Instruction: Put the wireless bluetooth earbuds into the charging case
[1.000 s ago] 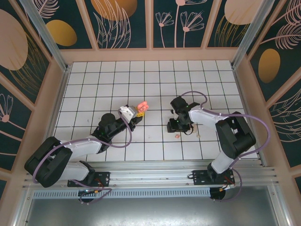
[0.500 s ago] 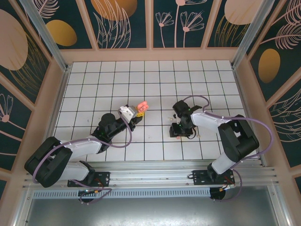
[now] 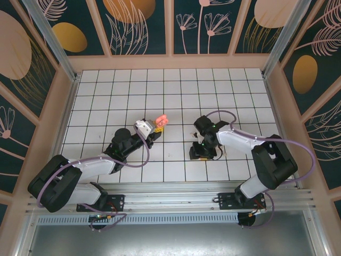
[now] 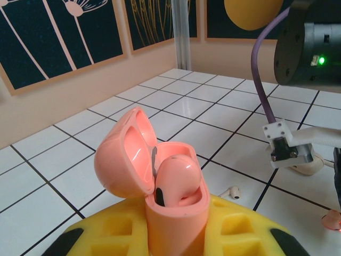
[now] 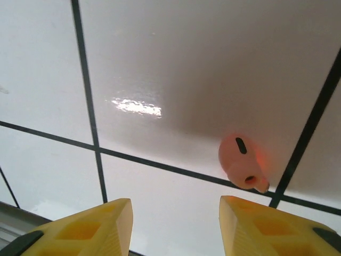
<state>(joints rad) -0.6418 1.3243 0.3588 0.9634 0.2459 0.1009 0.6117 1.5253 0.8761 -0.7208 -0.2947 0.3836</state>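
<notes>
White tiled counter with black grid lines, peach-framed dark wall panels with floral motifs, aluminium rail along near edge

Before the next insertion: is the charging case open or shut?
Open. The charging case has its lid tipped back, and one earbud sits inside.

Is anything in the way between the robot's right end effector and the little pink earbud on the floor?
Nothing visible is. In the right wrist view the earbud lies on bare white tile just ahead of the right end effector, whose fingers stand apart with only floor before them.
</notes>
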